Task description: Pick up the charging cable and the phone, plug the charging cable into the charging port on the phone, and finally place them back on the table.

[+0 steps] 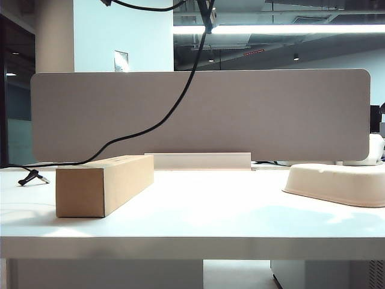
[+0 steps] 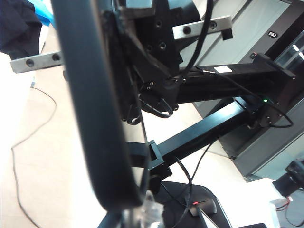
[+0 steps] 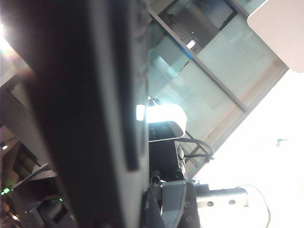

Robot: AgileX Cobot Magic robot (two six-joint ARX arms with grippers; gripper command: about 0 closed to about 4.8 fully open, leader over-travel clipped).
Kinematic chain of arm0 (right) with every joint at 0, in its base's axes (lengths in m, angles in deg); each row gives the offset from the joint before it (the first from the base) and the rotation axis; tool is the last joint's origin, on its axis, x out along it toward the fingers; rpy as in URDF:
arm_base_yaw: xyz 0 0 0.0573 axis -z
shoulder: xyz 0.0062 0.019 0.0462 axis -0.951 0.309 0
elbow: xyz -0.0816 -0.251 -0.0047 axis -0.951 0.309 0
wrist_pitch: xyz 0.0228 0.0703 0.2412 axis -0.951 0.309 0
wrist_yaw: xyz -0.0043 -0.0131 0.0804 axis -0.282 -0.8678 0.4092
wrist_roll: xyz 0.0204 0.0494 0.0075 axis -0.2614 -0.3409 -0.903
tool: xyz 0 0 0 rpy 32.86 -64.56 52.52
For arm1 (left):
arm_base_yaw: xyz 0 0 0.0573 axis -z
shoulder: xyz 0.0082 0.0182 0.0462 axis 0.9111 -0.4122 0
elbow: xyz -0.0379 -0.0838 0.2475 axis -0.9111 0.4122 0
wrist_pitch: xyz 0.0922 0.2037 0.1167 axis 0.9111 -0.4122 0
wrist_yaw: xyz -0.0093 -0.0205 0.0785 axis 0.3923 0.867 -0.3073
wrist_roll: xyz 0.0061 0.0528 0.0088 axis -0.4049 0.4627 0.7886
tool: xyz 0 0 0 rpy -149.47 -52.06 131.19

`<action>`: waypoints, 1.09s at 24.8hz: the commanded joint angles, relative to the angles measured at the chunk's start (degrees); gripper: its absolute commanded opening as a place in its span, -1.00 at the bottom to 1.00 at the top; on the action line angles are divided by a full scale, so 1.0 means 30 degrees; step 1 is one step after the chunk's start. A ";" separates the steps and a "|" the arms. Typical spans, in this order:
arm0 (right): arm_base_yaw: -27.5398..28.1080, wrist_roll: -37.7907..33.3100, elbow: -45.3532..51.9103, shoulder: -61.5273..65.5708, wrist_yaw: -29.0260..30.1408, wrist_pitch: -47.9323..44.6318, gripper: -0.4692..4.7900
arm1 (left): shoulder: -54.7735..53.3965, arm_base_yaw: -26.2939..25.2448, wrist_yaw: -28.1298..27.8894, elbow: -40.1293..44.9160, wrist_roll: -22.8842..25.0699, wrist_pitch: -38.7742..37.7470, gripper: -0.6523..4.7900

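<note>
In the exterior view the table (image 1: 198,211) holds only the box (image 1: 103,183), the tray (image 1: 340,183) and part of the cable. The phone is not on it. The cable (image 1: 162,117) has one end lying on the table at the far left, passes behind the box and climbs in front of the divider (image 1: 271,114) out of the top of the frame, so its other end is lifted. Neither gripper shows here; both seem to be working above what this camera sees. In the left wrist view the phone (image 2: 92,114) fills the foreground edge-on, one rounded corner low in the frame, with a black gripper body and its silver rail (image 2: 202,27) just behind it. The left gripper is clenched and I judge it is at the phone's end with the cable's plug, though the contact itself is hidden. No plug or port can be made out. In the right wrist view a blurred dark slab (image 3: 80,118) blocks most of the frame. The right gripper is clenched too, but on what I cannot tell. Both pick-ups look done. Whether the plug is in is not visible, and setting both things back on the table is still left.
</note>
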 commanded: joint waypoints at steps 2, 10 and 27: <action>-0.0707 0.0291 -0.0124 0.0066 0.0350 -0.0488 -0.84 | -0.0007 0.0000 -0.0211 -0.0080 -0.1188 0.1333 -0.78; -0.0845 0.1231 -0.0124 0.0372 0.2659 0.0976 -0.84 | -0.0007 -0.0306 0.0692 -0.0073 -0.2404 0.1494 -0.78; -0.0954 0.1734 -0.0124 0.0488 0.2980 0.2259 -0.84 | -0.0131 -0.0750 -0.1231 -0.0073 -0.1756 0.0831 -0.78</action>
